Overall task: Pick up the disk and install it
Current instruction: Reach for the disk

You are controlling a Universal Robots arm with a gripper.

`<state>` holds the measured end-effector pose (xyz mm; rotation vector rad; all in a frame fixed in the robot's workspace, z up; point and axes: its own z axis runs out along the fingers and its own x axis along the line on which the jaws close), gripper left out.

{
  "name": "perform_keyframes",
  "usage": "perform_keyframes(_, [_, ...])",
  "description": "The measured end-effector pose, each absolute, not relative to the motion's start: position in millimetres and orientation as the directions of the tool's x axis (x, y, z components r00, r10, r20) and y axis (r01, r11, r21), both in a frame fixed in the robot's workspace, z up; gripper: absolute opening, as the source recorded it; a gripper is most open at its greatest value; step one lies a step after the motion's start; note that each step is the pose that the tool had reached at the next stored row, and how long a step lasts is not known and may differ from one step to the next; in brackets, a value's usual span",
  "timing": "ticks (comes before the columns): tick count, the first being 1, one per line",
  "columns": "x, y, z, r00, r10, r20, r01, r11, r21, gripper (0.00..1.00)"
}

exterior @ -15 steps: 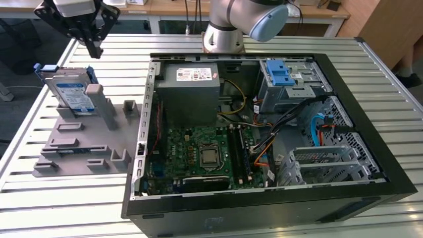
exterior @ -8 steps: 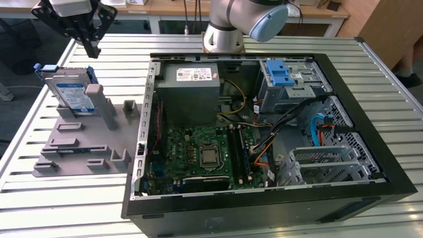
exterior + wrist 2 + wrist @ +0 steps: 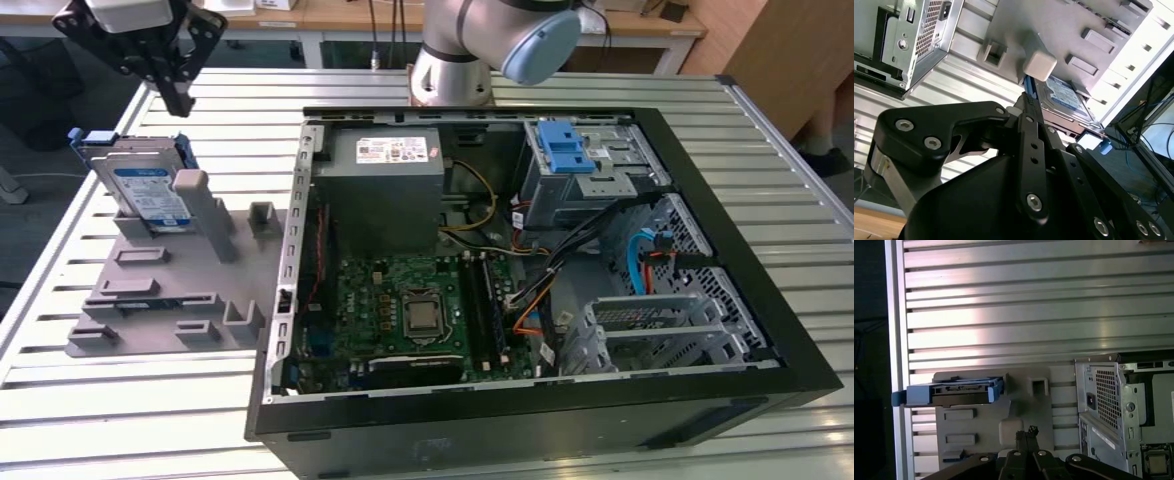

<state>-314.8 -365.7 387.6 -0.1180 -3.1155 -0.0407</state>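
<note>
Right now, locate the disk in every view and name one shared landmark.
Exterior view: disk on edge in the grey fixture, exterior view's left of the computer case.
Second wrist view: disk beside the grey fixture's pale post.
First wrist view: disk edge-on in the grey fixture.
Shared landmark: the grey fixture.

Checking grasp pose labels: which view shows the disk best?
Exterior view: the disk stands propped in the grey fixture, label face and blue rails visible. The second wrist view shows part of its label face; the first wrist view shows it edge-on.
</note>
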Motion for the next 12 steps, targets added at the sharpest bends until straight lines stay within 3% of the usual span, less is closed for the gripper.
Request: perform_keyframes(12, [-328, -363, 387, -0.997, 0.075, 0.025, 0.076, 0.997, 0.025, 0.11])
